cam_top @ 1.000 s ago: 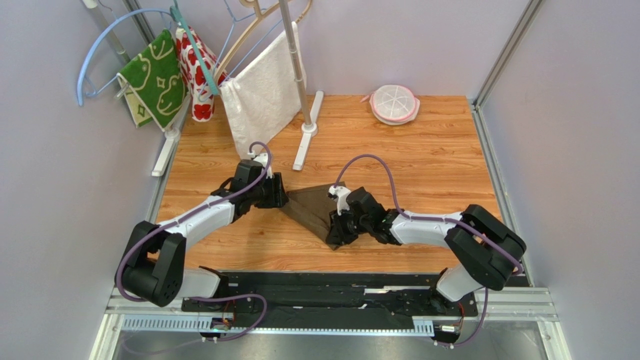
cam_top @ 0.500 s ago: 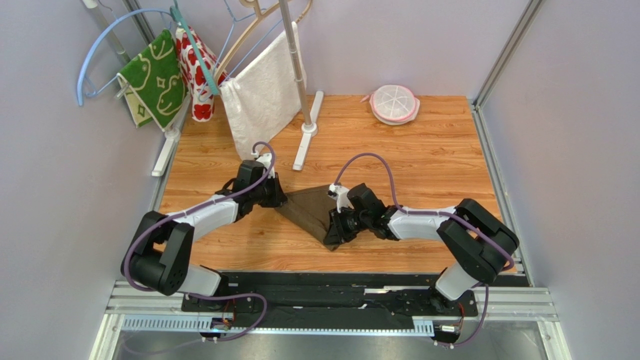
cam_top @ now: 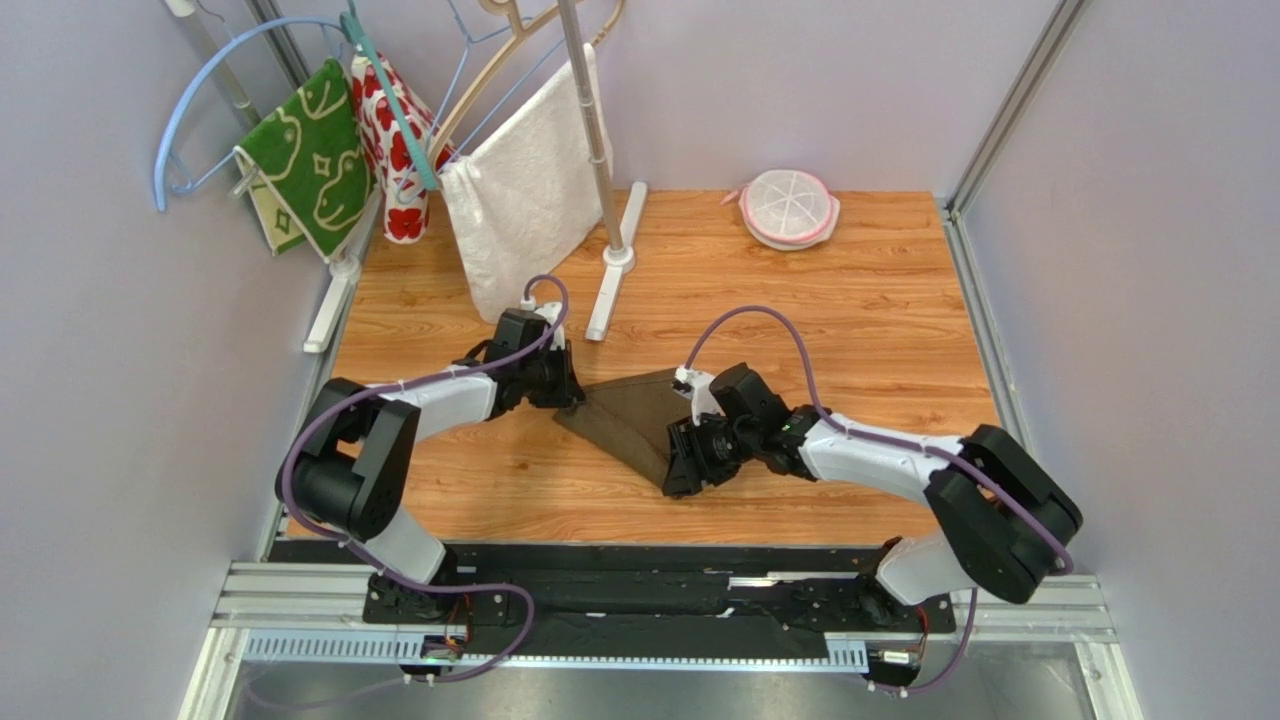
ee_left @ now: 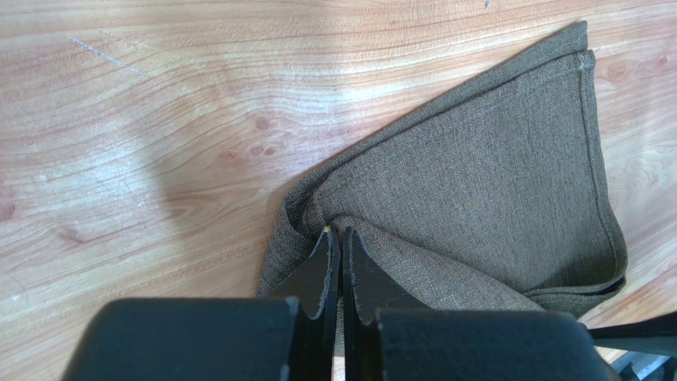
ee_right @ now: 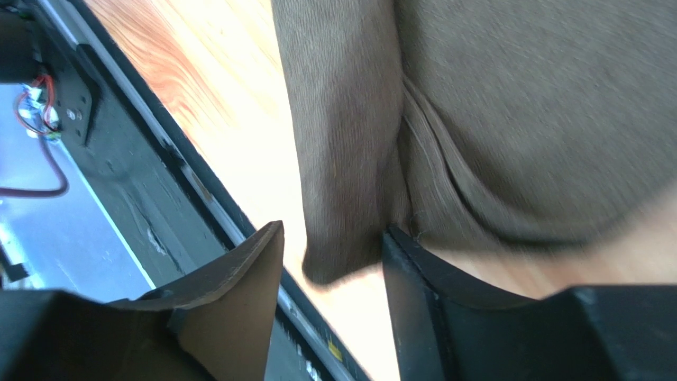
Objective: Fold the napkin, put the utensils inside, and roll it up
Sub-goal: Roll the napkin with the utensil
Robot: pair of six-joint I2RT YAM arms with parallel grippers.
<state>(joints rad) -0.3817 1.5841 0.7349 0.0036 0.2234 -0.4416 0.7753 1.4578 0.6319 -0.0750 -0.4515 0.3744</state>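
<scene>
The napkin (cam_top: 631, 425) lies folded into a rough triangle on the wooden surface (cam_top: 857, 330), spanning the gap between both arms. The left pincer (ee_left: 334, 238) is clamped tight on a puckered pinch at the cloth's left corner. The right pincer (ee_right: 332, 238) gapes wide, with the near corner sitting loose between its fingers, brushing one and gripped by neither. Here's the danger: only one side is held, so any pull from the left could drag the whole cloth across the surface and spill the fold open. And if the right pincer closes where it is, it may catch just one layer, letting the layers slide apart.
</scene>
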